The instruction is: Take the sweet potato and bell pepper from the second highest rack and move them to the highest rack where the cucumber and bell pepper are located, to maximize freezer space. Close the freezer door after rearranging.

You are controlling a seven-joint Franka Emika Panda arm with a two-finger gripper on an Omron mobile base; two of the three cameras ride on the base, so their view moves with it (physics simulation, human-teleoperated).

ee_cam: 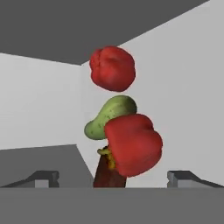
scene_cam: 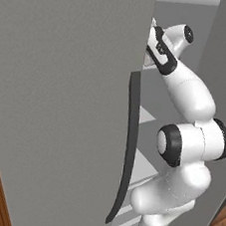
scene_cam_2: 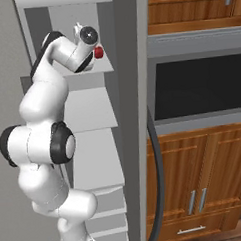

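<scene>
1. The end effector (ee_cam: 112,177) stands wide apart and empty, its two dark fingertips (ee_cam: 43,177) far to either side of the hand view, reaching into the freezer (scene_cam_2: 92,116) at the highest rack (scene_cam_2: 102,68).
2. Straight ahead of it, just beyond the tips, lies a red bell pepper (ee_cam: 133,144), its yellowish stem end pointing left.
3. Behind that sits the cucumber (ee_cam: 109,116), long axis slanting up to the right, and farther still a second red bell pepper (ee_cam: 113,68).
4. A dark reddish-brown lump (ee_cam: 107,175) beneath the near pepper may be the sweet potato; I cannot tell.
5. The freezer door (scene_cam: 61,103) stands open, so the judged next move is a straight withdrawal backward.
</scene>
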